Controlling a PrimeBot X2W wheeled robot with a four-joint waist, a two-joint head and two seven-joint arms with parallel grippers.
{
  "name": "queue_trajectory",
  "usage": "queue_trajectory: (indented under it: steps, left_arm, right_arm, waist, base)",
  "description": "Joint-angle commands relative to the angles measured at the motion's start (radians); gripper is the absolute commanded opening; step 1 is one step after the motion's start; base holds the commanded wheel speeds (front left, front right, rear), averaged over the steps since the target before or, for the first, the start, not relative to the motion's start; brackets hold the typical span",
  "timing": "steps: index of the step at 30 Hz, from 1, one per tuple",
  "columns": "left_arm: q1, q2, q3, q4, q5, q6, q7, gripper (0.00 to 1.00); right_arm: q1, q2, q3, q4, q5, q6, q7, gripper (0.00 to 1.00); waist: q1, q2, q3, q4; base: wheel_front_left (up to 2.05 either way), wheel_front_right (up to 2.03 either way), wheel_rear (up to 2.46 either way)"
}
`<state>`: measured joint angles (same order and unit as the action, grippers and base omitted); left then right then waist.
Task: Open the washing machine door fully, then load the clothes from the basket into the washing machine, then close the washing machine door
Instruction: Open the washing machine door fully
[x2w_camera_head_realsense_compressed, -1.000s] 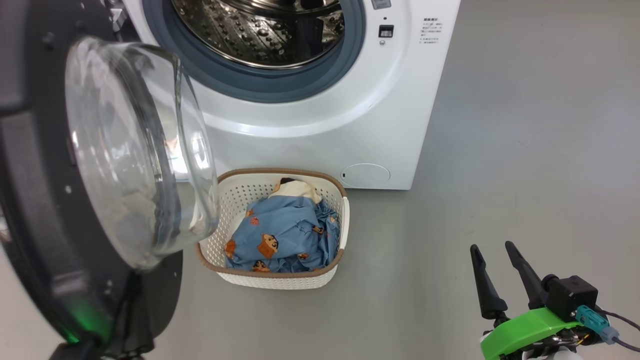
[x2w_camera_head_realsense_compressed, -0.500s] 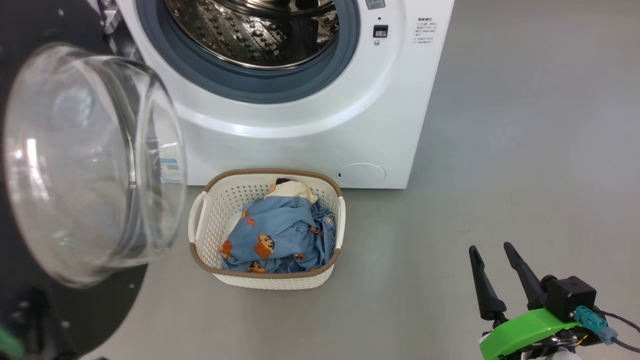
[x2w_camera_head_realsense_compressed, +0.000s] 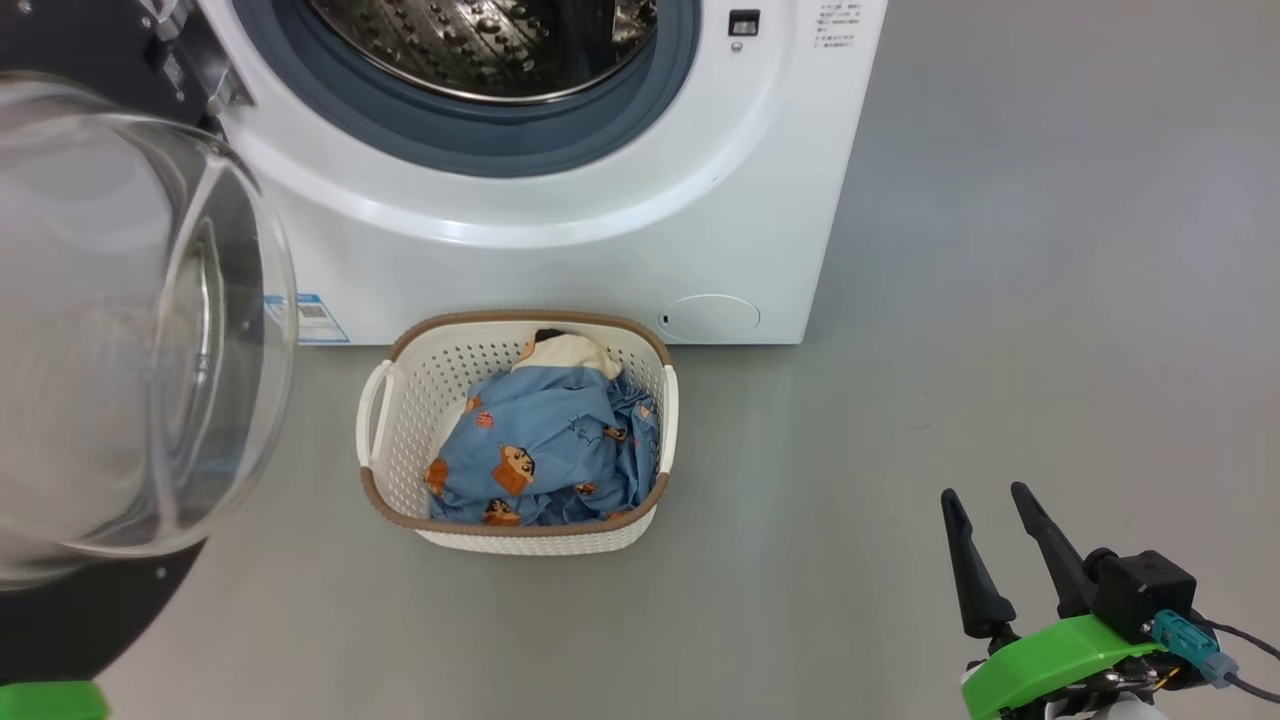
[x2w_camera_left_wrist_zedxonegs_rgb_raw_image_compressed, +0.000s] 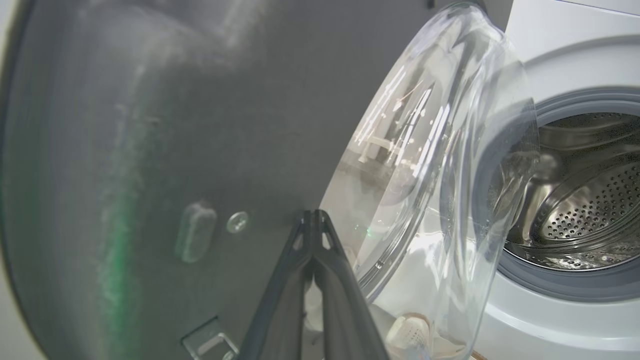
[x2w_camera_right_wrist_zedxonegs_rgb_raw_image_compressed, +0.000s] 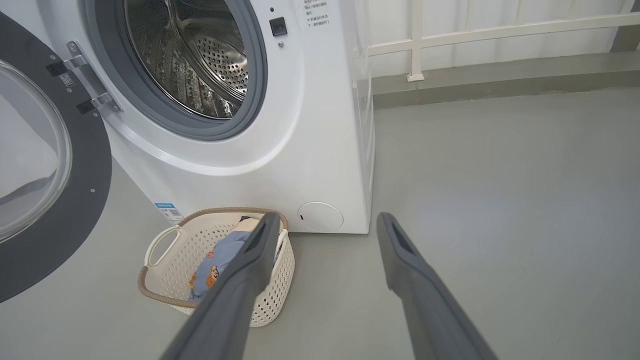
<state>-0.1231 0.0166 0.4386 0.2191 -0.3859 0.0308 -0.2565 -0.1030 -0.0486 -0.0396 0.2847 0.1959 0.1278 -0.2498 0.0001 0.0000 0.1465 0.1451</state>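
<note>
Head view: washing machine door (x2w_camera_head_realsense_compressed: 60, 620) hung wide open at 9 o'clock, its glass bowl (x2w_camera_head_realsense_compressed: 110, 320) bulging toward 3. The washing machine (x2w_camera_head_realsense_compressed: 600, 250) stood at 12 with its drum (x2w_camera_head_realsense_compressed: 480, 50) exposed. The basket (x2w_camera_head_realsense_compressed: 520, 540) sat on the floor (x2w_camera_head_realsense_compressed: 1000, 300) at the machine's 6, just beside it, clothes (x2w_camera_head_realsense_compressed: 545, 450) heaped inside. Left gripper (x2w_camera_left_wrist_zedxonegs_rgb_raw_image_compressed: 313, 214): fingers (x2w_camera_left_wrist_zedxonegs_rgb_raw_image_compressed: 292, 280) pressed together, nothing pinched, tips at the door's inner face beside the glass; contact unclear. Right gripper (x2w_camera_head_realsense_compressed: 984, 493) at 4 o'clock: fingers (x2w_camera_right_wrist_zedxonegs_rgb_raw_image_compressed: 240, 280) spread, holding nothing, well apart from the basket.
</note>
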Motion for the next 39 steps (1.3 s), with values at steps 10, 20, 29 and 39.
queue_trajectory:
  steps: [10,20,29,39]
  left_arm:
    - [-0.142,0.056,0.221,0.081,0.041,-0.068,-0.005,0.00]
    - [-0.229,0.077,0.304,0.164,0.122,-0.111,-0.005,0.00]
    - [-0.272,0.095,0.364,0.216,0.168,-0.131,-0.005,0.00]
    - [-0.266,0.078,0.374,0.192,0.210,-0.154,-0.005,0.00]
  right_arm:
    - [-0.032,-0.002,0.021,-0.034,-0.007,0.003,-0.012,1.00]
    - [-0.046,-0.002,0.022,-0.029,-0.009,0.003,-0.012,1.00]
    - [-0.051,-0.002,0.020,-0.023,-0.010,0.003,-0.012,1.00]
    - [-0.049,-0.002,0.017,-0.022,-0.001,0.003,-0.012,1.00]
  waist:
    - [-0.0001,0.0000,0.040,-0.002]
    - [-0.0001,0.0000,0.054,-0.005]
    - [-0.0001,0.0000,0.054,-0.012]
    - [-0.0001,0.0000,0.042,-0.005]
  base:
    - [0.00,0.00,0.00]
    - [0.00,0.00,0.00]
    - [0.00,0.00,0.00]
    - [0.00,0.00,0.00]
